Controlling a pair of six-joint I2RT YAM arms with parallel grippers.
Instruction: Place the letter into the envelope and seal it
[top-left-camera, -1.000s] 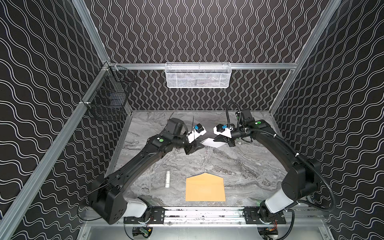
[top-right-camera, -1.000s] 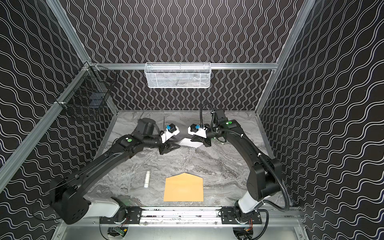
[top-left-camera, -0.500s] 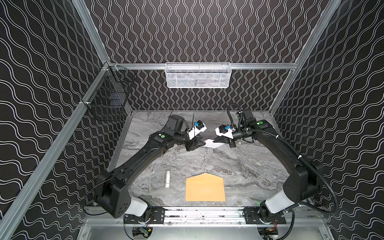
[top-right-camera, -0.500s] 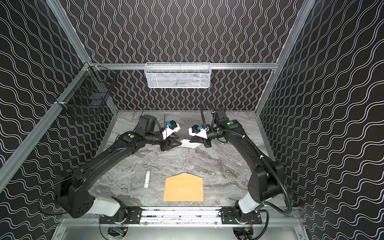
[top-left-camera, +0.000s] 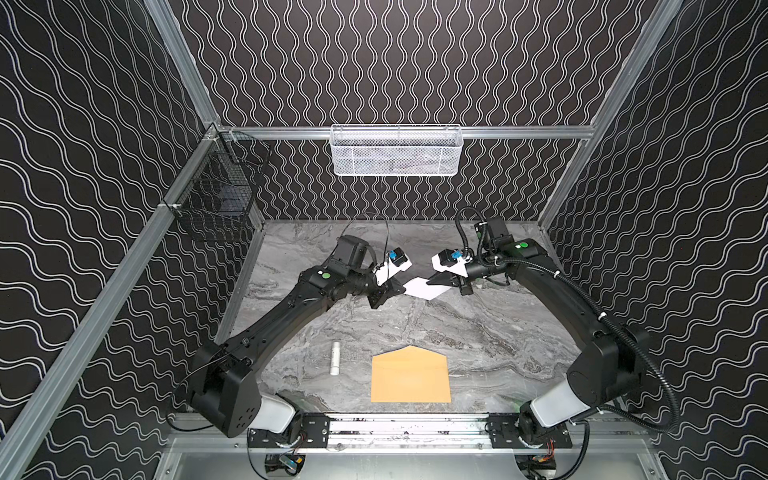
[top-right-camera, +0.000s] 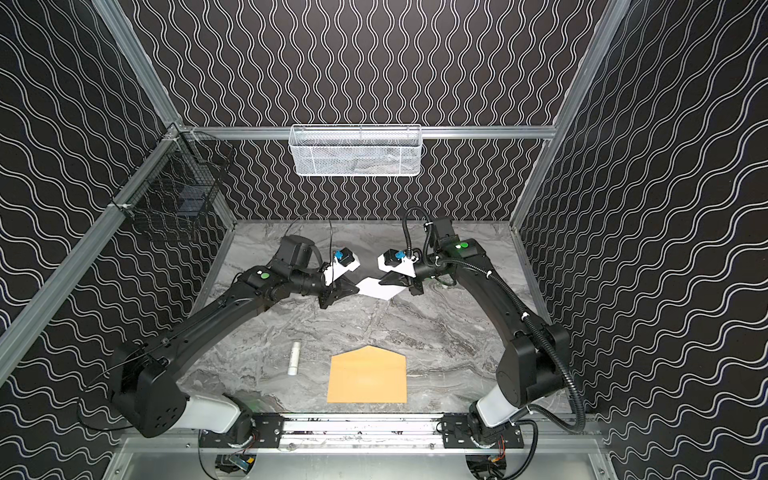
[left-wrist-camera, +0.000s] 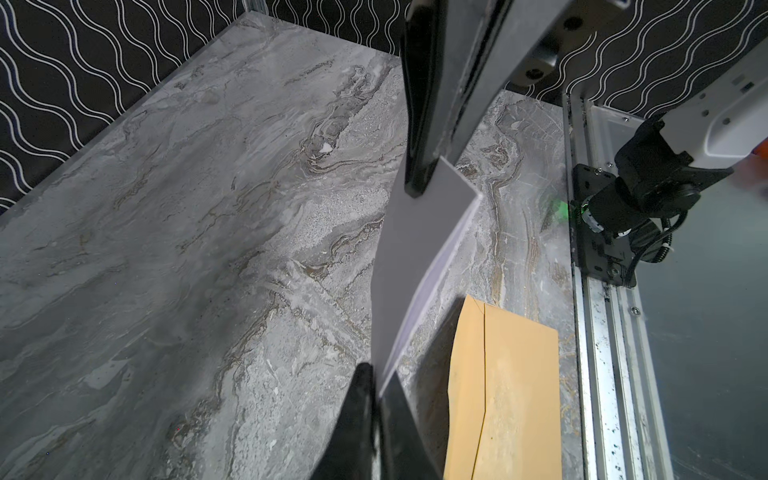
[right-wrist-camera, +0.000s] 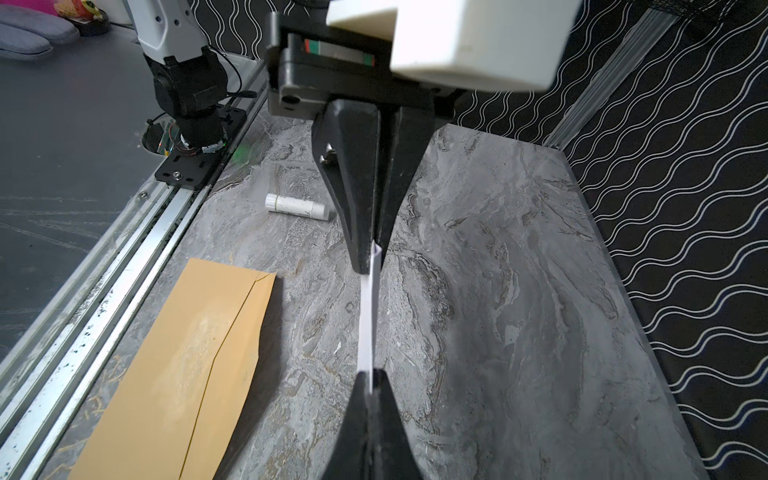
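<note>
Left tool (top-left-camera: 398, 289) snaps shut: half a second ago its jaws stood apart at the 9 o'clock end of the letter (top-left-camera: 419, 287), and now they pinch that end tight. Right tool (top-left-camera: 433, 281) hasn't budged, clamped as before on the 3 o'clock end, so the white sheet hangs between the two, lifted off the worktop (top-left-camera: 478, 332) toward its 12 o'clock side. In the wrist views it runs edge-on from tips to tips. Envelope (top-left-camera: 410, 380) lies where it was, flat at 6 o'clock by the front rail (top-left-camera: 407, 428), flap open and pointing to 12, with the white cylinder (top-left-camera: 335, 358) at its 9 o'clock, apart.
</note>
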